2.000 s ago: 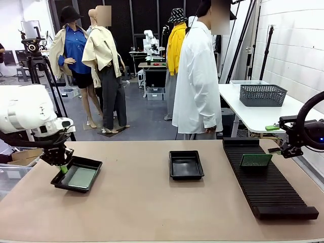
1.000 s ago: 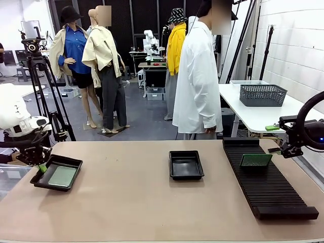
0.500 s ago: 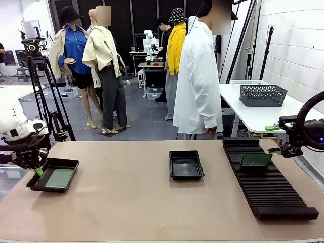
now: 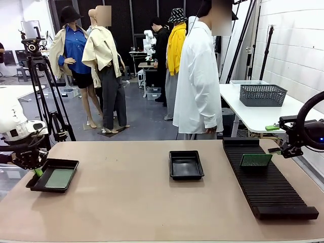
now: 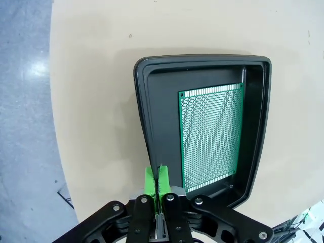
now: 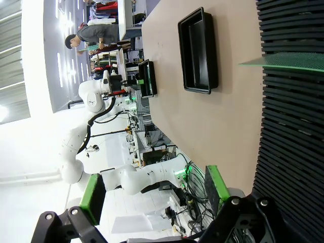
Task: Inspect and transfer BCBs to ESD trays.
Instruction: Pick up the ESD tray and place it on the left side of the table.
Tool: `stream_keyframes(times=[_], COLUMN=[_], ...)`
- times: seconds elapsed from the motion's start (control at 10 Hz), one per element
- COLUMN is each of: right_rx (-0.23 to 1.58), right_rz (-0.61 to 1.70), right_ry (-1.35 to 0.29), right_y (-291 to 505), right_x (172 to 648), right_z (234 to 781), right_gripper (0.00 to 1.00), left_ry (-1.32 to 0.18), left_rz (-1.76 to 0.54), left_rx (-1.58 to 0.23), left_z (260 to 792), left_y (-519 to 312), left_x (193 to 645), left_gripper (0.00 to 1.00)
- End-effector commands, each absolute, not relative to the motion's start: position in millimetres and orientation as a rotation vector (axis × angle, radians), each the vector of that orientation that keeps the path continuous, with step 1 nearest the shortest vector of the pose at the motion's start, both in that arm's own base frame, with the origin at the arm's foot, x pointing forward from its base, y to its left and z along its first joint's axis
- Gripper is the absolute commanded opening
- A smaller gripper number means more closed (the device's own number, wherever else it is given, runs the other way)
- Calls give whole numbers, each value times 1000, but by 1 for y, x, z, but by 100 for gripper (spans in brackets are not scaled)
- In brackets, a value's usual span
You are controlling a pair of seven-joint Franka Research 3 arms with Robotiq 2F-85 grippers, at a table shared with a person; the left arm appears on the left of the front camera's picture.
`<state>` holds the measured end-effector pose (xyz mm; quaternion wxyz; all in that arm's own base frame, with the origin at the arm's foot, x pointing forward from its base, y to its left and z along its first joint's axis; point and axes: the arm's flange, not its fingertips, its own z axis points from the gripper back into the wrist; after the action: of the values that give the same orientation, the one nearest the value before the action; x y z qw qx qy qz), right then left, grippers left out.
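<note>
Your left gripper (image 5: 155,182) is clenched on the rim of the ESD tray (image 5: 143,106); a BCB (image 5: 210,134) lies flat inside, just beyond its pads. Your right gripper (image 6: 156,195) stands released, a second BCB (image 6: 288,62) standing in the rack (image 6: 288,131) ahead.
</note>
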<state>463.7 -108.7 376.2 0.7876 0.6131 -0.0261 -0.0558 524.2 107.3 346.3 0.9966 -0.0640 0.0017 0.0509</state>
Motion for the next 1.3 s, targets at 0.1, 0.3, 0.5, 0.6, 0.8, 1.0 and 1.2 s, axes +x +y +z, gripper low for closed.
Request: stream_keyframes(times=[0.1, 0.3, 0.5, 0.6, 0.8, 1.0, 1.2], right_rx=[1323, 1323, 1323, 1323, 1323, 1323, 1323], right_rz=[-110, -110, -110, -110, -110, -110, -110], right_ry=[-52, -52, -52, -52, -52, -52, -52], right_y=[-108, -108, -108, -108, -108, -108, -108], right_x=[462, 462, 462, 462, 462, 462, 462], right_z=[377, 377, 377, 377, 377, 377, 377], right_gripper=[100, 100, 100, 100, 100, 100, 100], left_ry=[19, 40, 30, 26, 17, 15, 8], left_rz=[96, 84, 85, 85, 88, 93, 94], left_rx=[-164, -190, -181, -181, -179, -180, -182], left_z=[348, 352, 360, 365, 376, 391, 400], left_y=[111, 110, 109, 108, 105, 100, 96], left_x=[522, 519, 514, 512, 507, 499, 491], left_gripper=[3, 31, 66, 81, 100, 100, 100])
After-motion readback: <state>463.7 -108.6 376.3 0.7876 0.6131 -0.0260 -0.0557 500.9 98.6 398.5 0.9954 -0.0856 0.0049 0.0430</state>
